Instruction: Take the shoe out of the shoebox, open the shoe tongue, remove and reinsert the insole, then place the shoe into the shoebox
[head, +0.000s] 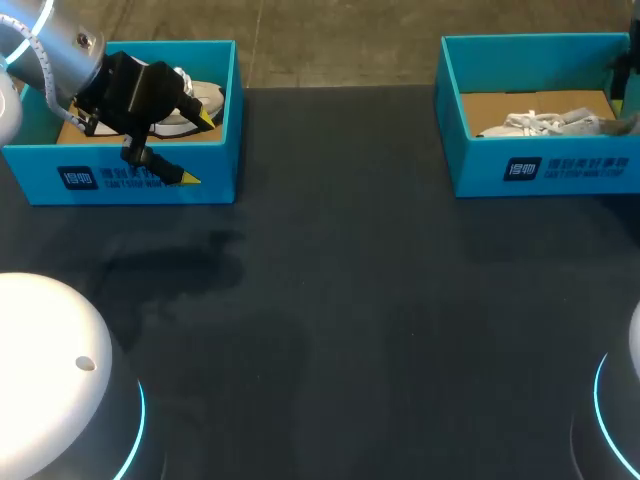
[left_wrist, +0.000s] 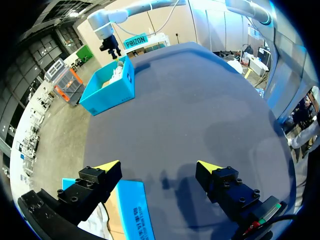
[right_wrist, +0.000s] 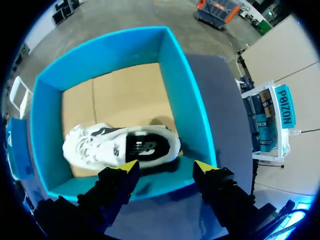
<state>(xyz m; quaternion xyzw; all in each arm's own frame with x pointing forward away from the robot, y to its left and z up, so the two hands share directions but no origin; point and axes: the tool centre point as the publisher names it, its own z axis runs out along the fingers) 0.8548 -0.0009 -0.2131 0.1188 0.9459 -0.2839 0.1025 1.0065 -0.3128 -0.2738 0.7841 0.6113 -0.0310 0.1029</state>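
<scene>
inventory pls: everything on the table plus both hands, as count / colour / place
left shoebox: 1, teal, table's far left
right shoebox: 1, teal, table's far right
left shoe: 1, white, inside left shoebox, mostly hidden by the arm
right shoe: 1, white with dark insole showing, inside right shoebox
table: 1, dark, under both boxes
left hand: 1, black with yellow tips, open, straddling the left shoebox wall
right hand: 1, black with yellow tips, open, over the right shoebox wall, right shoe just ahead
</scene>
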